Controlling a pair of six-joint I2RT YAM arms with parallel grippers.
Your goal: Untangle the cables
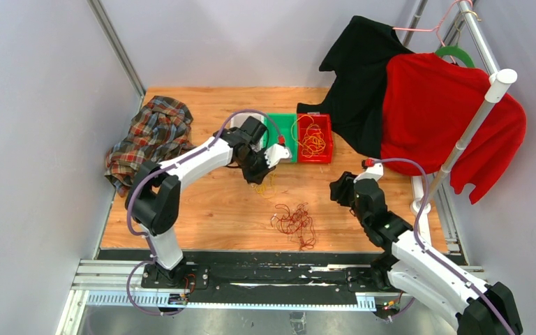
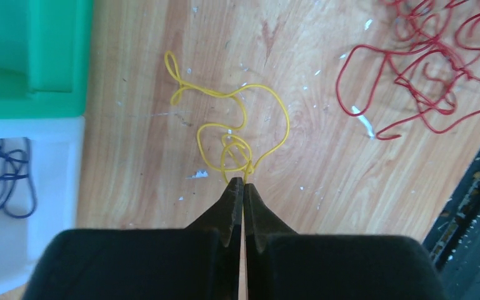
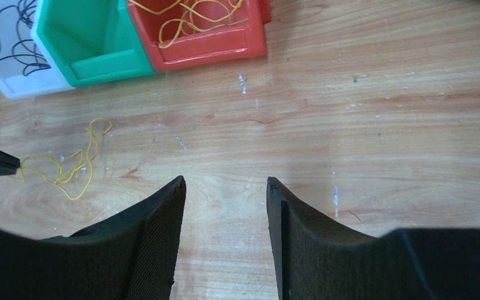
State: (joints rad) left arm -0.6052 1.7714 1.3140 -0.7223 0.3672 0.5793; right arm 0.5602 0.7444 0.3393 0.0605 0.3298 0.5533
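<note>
One yellow cable (image 2: 236,152) pinched, one red tangle (image 1: 294,222), three bins (image 3: 109,62).

1. Green bin (image 3: 109,62): plain green.
2. Red bin (image 3: 212,47), touching it: yellow-orange cables (image 3: 187,15) inside.
3. White bin (image 3: 19,81), on its other side: dark blue-purple cables (image 2: 0,181) inside.
4. In front of it: yellow cable (image 2: 236,150) and dark red tangle (image 1: 294,222) on a light wood-grain table (image 1: 209,202).
5. Past its white-bin side: plaid cloth (image 1: 152,136), red-brown and grey checks.
</note>
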